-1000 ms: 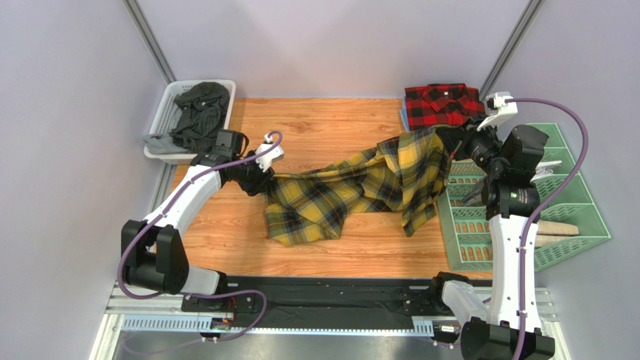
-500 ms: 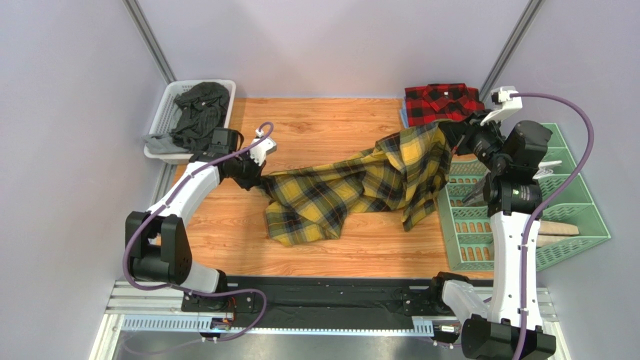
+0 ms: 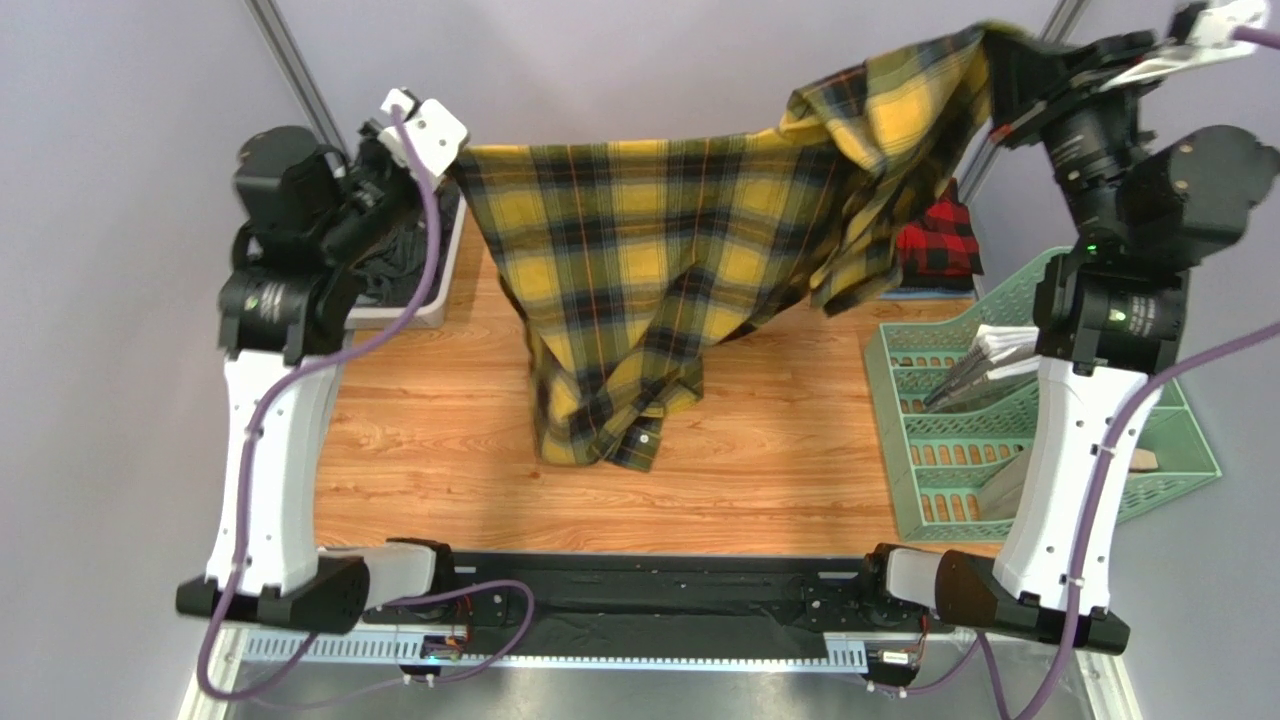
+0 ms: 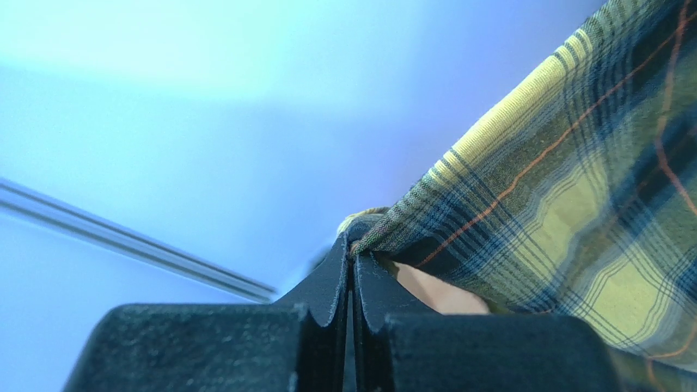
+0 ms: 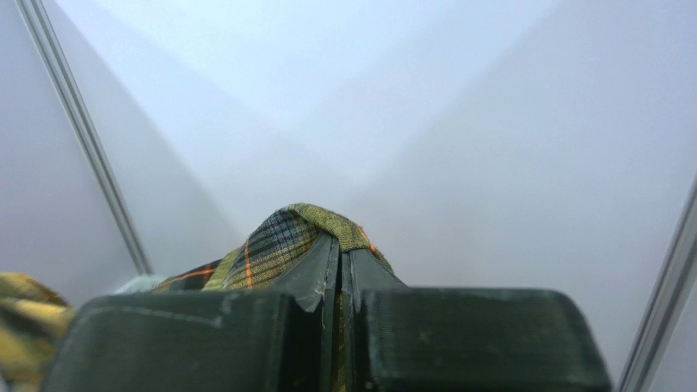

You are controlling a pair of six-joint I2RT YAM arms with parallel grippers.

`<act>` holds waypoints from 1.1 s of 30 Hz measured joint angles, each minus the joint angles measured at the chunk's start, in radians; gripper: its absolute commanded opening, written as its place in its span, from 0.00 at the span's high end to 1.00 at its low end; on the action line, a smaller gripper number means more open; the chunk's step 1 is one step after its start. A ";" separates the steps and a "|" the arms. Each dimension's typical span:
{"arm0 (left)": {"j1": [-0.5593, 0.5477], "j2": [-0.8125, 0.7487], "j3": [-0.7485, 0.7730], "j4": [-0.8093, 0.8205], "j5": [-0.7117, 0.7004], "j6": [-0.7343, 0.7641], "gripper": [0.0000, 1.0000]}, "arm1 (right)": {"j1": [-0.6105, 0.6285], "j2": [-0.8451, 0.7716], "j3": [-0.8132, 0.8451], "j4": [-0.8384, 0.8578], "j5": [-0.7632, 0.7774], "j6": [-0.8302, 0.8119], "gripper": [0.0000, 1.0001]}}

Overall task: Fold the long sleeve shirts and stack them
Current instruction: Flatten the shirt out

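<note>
Count time: two plaid shirts, the yellow shirt [image 3: 646, 255] and the red shirt [image 3: 939, 240]. Two arms, left arm [image 3: 271, 435] and right arm [image 3: 1074, 435], each with one pincer, so left pincer [image 4: 352, 245] plus right pincer [image 5: 338, 241]. One green crate [image 3: 939, 450], one wooden table [image 3: 451, 435].

Held high and wide apart — left claw [image 4: 352, 249] and right claw [image 5: 339, 249] pinched tight.

My desk [image 3: 436, 450] is wood-grained, evenly lit. Plain lilac-grey walls [image 3: 661, 60] close in behind it and on both sides; a metal pole [image 3: 293, 68] rises at its back left corner.
</note>
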 measured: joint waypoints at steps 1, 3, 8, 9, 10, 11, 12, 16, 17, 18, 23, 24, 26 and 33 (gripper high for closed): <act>-0.006 -0.034 0.013 0.018 -0.006 0.022 1.00 | 0.000 0.004 0.047 0.010 0.017 0.002 1.00; -0.020 -0.099 0.027 0.041 -0.024 0.071 1.00 | 0.000 -0.008 0.109 0.027 0.053 -0.004 1.00; -0.026 -0.227 0.025 0.077 -0.069 0.117 1.00 | 0.000 -0.156 0.090 0.045 0.135 -0.044 1.00; -0.026 -0.254 0.018 0.082 -0.075 0.116 1.00 | 0.000 -0.201 0.072 0.047 0.148 -0.058 1.00; -0.026 -0.278 0.012 0.084 -0.077 0.114 1.00 | 0.000 -0.236 0.058 0.047 0.158 -0.067 1.00; -0.026 -0.314 0.006 0.088 -0.079 0.110 1.00 | 0.000 -0.285 0.038 0.046 0.172 -0.084 1.00; -0.026 -0.335 0.005 0.092 -0.079 0.105 1.00 | 0.000 -0.325 0.032 0.046 0.181 -0.100 1.00; -0.026 -0.407 0.034 0.119 -0.082 0.072 1.00 | 0.000 -0.400 0.101 0.080 0.209 -0.154 1.00; -0.026 -0.411 0.057 0.129 -0.082 0.060 1.00 | 0.000 -0.395 0.136 0.092 0.214 -0.163 1.00; -0.026 -0.410 0.084 0.142 -0.082 0.048 1.00 | 0.000 -0.386 0.172 0.102 0.220 -0.171 1.00; -0.026 -0.329 0.203 0.160 -0.085 0.000 1.00 | 0.000 -0.277 0.280 0.195 0.216 -0.182 1.00; -0.026 -0.301 0.216 0.163 -0.090 -0.003 1.00 | 0.000 -0.244 0.280 0.208 0.209 -0.180 1.00; -0.026 -0.245 0.206 0.174 -0.102 -0.005 1.00 | 0.007 -0.172 0.258 0.233 0.180 -0.172 1.00; -0.026 0.011 -0.153 0.238 -0.127 0.008 1.00 | 0.117 0.158 0.011 0.203 0.133 -0.244 1.00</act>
